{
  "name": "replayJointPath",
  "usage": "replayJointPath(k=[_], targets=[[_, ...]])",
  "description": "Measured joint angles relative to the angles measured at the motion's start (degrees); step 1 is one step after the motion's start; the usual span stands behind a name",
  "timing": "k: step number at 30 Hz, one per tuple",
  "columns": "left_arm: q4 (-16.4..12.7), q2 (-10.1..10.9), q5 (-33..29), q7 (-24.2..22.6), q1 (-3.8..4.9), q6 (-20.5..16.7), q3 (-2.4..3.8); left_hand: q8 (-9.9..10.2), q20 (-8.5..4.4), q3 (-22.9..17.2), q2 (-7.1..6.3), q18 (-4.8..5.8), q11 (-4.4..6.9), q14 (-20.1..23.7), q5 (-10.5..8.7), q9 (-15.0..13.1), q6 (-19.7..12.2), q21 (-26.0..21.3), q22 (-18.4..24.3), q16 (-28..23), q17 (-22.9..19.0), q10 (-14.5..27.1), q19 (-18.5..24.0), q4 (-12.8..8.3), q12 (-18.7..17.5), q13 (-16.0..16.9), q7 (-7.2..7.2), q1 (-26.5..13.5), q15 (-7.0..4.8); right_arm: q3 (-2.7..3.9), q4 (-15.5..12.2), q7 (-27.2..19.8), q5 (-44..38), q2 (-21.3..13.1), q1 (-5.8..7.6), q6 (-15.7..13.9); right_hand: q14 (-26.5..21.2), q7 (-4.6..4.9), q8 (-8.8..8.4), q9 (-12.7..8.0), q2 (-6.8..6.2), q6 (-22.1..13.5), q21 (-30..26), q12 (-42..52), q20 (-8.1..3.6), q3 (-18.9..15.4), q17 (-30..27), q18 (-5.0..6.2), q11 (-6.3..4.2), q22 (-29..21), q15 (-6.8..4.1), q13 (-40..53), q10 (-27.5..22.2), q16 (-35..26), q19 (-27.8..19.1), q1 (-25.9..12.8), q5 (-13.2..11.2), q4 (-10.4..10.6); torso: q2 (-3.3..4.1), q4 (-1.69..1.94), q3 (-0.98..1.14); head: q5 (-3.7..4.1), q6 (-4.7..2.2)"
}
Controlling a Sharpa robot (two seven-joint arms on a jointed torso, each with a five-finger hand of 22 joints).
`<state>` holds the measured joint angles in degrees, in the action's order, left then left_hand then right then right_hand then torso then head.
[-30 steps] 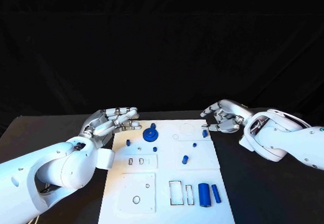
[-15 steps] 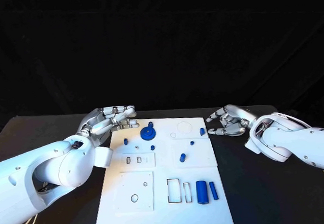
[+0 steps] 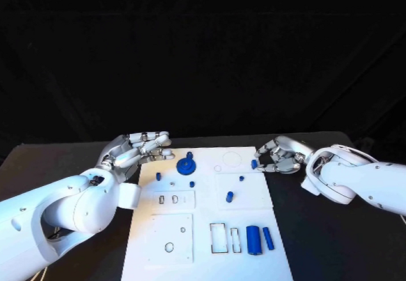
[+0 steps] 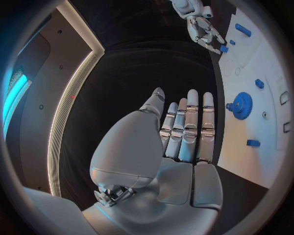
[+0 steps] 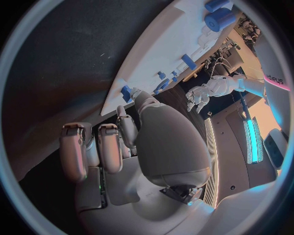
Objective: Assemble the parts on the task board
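The white task board (image 3: 206,268) lies in the middle of the table. A blue gear (image 3: 187,167) stands near its far left, with small blue pegs (image 3: 229,196) scattered around it. My left hand (image 3: 134,148) hovers past the board's far left corner, fingers stretched out and holding nothing (image 4: 183,132). My right hand (image 3: 279,155) is at the board's far right edge, thumb and a fingertip right at a small blue peg (image 3: 254,165). The right wrist view has the thumb tip against that peg (image 5: 125,92); I cannot tell whether it is pinched.
A thick blue cylinder (image 3: 253,240) and a thin blue bar (image 3: 267,238) lie near the board's front right, beside two rectangular slots (image 3: 218,237). Two raised white plates (image 3: 172,240) with holes sit on the board's left half. Black table surrounds the board.
My right hand has come down and in toward the peg at the board's right edge. The left hand has hardly moved. The parts on the board lie as before.
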<state>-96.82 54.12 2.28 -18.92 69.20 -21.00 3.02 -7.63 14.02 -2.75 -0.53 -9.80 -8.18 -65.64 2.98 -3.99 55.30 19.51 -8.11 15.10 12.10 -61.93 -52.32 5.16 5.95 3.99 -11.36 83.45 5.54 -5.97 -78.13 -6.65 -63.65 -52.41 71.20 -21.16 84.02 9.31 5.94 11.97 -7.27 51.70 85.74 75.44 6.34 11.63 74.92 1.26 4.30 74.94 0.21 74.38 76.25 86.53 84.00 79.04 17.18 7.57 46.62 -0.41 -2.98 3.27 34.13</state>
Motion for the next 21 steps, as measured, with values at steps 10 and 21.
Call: replayJointPath(k=[10, 21], targets=[[0.03, 0.03, 0.0, 0.0, 0.0, 0.27, 0.0, 0.0, 0.13, 0.0, 0.0, 0.0, 0.0, 0.07, 0.0, 0.0, 0.0, 0.0, 0.0, 0.0, 0.02, 0.0, 0.14, 0.0, 0.0, 0.0, 0.0, 0.0, 0.07, 0.0, 0.53, 0.02, 0.12, 0.92, -0.77, -0.06, 0.0, 0.02, 0.0, 0.0, 0.55, 0.41, 0.0, 0.23, 0.0, 0.16, -0.01, 0.0, 0.21, -0.01, 0.0, 0.17, 0.21, 0.0, 0.0, 0.05, 0.0, -0.16, -0.01, -0.1, 0.08, -0.38, -0.13], [0.06, 0.03, -0.02, 0.02, 0.0, 0.37, 0.0, 0.0, 0.2, 0.0, 0.0, 0.0, 0.0, 0.2, 0.0, 0.0, 0.0, 0.0, 0.0, 0.0, 0.09, 0.0, 0.21, 0.0, 0.0, 0.0, 0.0, 0.0, 0.19, 0.01, 0.8, 0.16, 0.19, 1.65, -0.84, -0.25, 0.0, 0.2, 0.0, 0.05, 0.94, 1.03, 0.23, 0.47, 0.0, 0.32, -0.01, 0.0, 0.21, -0.02, 0.0, 0.4, 0.64, 0.0, 0.0, 0.12, 0.0, -0.32, 0.02, -0.13, 0.07, -0.24, -0.11]])
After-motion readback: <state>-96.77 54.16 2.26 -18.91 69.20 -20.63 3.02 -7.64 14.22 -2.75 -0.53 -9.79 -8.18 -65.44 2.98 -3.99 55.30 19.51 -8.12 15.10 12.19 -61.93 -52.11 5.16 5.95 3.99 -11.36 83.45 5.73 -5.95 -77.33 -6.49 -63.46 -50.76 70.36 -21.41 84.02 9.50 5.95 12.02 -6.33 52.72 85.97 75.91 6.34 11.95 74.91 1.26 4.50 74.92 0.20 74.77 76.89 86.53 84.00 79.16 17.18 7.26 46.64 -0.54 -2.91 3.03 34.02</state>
